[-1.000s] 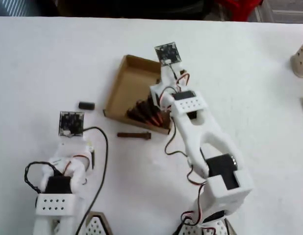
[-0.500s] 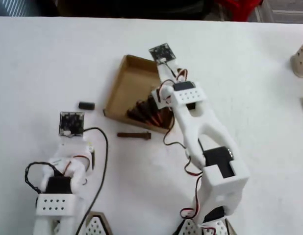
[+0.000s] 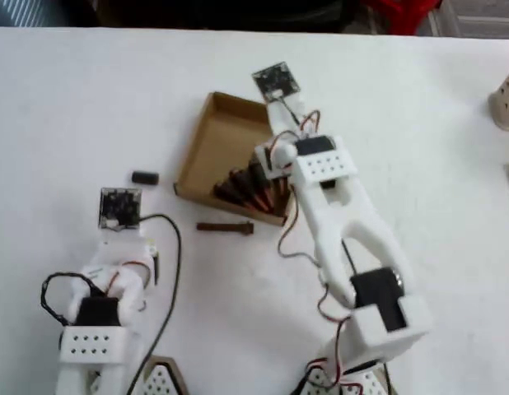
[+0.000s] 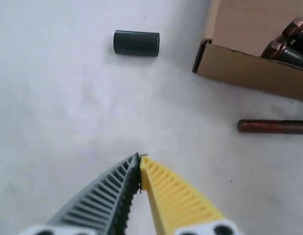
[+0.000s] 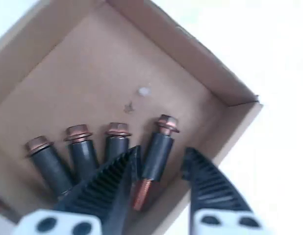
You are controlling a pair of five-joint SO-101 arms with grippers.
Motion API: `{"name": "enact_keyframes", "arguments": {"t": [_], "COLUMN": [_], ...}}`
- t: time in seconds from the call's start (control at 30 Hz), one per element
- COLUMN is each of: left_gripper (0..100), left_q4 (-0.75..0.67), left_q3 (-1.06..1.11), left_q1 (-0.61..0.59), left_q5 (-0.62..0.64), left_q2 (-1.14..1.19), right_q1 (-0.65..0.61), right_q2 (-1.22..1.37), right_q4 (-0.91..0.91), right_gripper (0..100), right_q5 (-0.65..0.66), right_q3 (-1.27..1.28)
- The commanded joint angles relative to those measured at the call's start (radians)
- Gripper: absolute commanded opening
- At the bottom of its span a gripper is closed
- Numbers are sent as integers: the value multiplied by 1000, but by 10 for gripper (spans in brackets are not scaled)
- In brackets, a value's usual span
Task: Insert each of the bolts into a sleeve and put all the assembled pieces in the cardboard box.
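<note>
Cardboard box (image 3: 213,140) sits near the centre of the white table (image 3: 419,107), its floor bare at the far end. Four assembled pieces (image 3: 248,188) lie side by side against the box's near wall, toward 5 o'clock inside it, hex heads pointing to the box's middle. The right arm runs from the table's 5 o'clock edge up to the box, and the right gripper (image 5: 161,151) hangs over that row with its fingers spread apart. The end piece (image 5: 155,154), a dark sleeve with copper thread showing at its tail, is seen between the two fingers with a gap on one side, not pinched. One loose bolt (image 3: 225,227) lies flat on the table just outside the box at its 6 o'clock. One loose sleeve (image 3: 145,177) lies on its side at the box's 9 o'clock, apart from the wall. The left gripper (image 4: 140,159) is at the table's 7 o'clock, fingers pressed together and empty, pointing toward the sleeve and well apart from both loose parts.
</note>
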Motion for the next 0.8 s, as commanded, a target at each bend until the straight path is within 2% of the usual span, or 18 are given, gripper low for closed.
{"name": "enact_keyframes", "arguments": {"t": [0.0,0.27,0.53,0.6,0.67,0.77], "left_gripper": [24,24,24,24,24,24], "left_q4": [-38,-35,-40,-49,-81,-130], "left_q3": [-9,-9,-11,-29,-60,-74], "left_q1": [2,1,-4,-64,-177,-282], "left_q5": [-8,-8,-6,-3,0,87], "left_q2": [-8,-8,-8,-8,-7,-4], "right_q1": [-108,-237,-361,-412,-453,-489], "right_q2": [-191,-475,-613,-591,-558,-479], "right_q4": [-2,-4,-4,-33,-93,-226], "right_gripper": [18,17,17,17,17,17], "right_q5": [9,0,-252,-301,-316,-313], "right_q3": [155,422,569,568,568,568]}}
